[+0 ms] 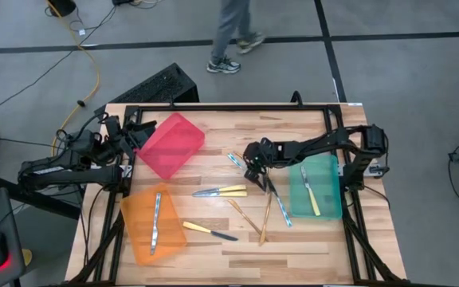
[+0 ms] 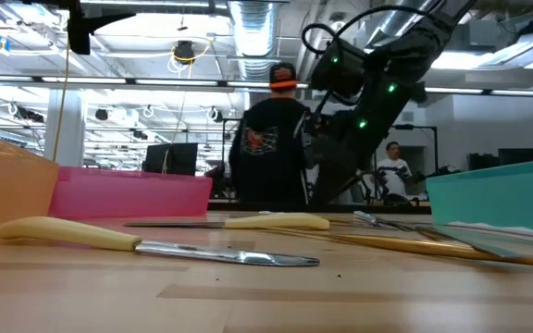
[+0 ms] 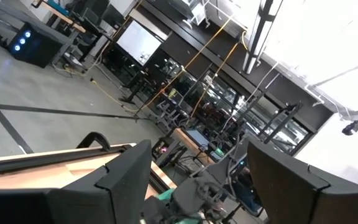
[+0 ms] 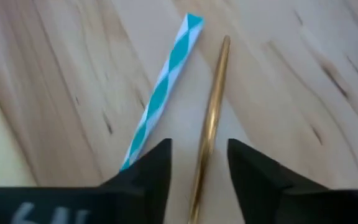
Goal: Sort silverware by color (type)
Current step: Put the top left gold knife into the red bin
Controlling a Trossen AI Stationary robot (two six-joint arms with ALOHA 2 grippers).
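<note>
The right gripper hangs low over the middle of the surface, fingers parted astride a gold piece lying flat beside a teal-striped one — nothing held yet, it seems. Next: close squarely on the gold handle alone. The left gripper waits open by the red bin, empty.

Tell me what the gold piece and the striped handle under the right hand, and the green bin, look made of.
Slim gold cutlery piece: looks like polished gold-toned metal, given its bright sheen.
Teal-and-white striped handle: matte, flat colour; probably plastic or a painted coating.
Translucent green bin: plastic by its look, since the piece inside shows through its walls.
</note>
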